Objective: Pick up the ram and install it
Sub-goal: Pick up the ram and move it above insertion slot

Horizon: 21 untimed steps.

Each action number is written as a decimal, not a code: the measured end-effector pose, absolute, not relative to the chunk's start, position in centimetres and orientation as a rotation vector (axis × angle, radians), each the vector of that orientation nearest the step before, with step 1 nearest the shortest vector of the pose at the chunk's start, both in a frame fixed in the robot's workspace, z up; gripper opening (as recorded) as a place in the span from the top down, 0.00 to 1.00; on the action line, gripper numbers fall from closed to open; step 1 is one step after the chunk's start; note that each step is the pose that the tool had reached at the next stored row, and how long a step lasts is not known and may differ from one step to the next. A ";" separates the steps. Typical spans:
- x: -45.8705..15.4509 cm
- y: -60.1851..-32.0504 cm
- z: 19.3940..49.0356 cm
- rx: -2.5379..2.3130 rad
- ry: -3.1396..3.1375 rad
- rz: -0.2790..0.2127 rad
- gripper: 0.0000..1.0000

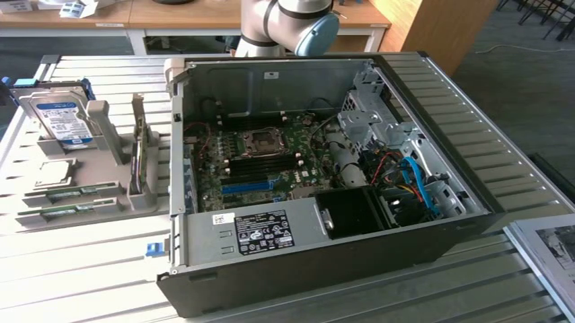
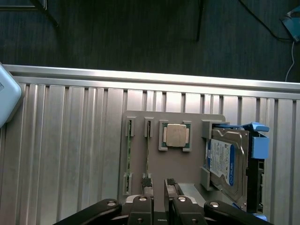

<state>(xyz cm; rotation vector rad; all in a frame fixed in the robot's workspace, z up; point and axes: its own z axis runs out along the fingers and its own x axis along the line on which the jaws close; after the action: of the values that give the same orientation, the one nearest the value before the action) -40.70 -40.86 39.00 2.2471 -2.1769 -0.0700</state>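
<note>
So, arm [image 1: 285, 27]: gray joint with a blue cap stood behind the open computer case [image 1: 314, 269].
gripper [image 2: 158, 183]: pointed straight down, well above the gray tray [image 2: 194, 159]; fingers [image 2: 146, 182] stood apart, nothing between them.
ram [image 2: 148, 150]: lay in a tray slot below and ahead of the fingertips, untouched; second stick [image 2: 127, 154] lay beside it.
CPU [image 2: 177, 136]: sat in its pocket farther ahead.
hard drive [image 2: 227, 161]: stood off to one side, at the tray's edge.
</note>
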 end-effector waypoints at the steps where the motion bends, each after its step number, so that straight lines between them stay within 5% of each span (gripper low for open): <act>1: -40.7 -40.9 39.0 2.247 -2.177 -0.070 0.76; 21: -40.7 -41.0 39.0 2.247 -2.177 -0.070 0.69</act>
<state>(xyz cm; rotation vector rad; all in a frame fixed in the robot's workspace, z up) -40.70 -41.02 39.00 2.2471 -2.1768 -0.0700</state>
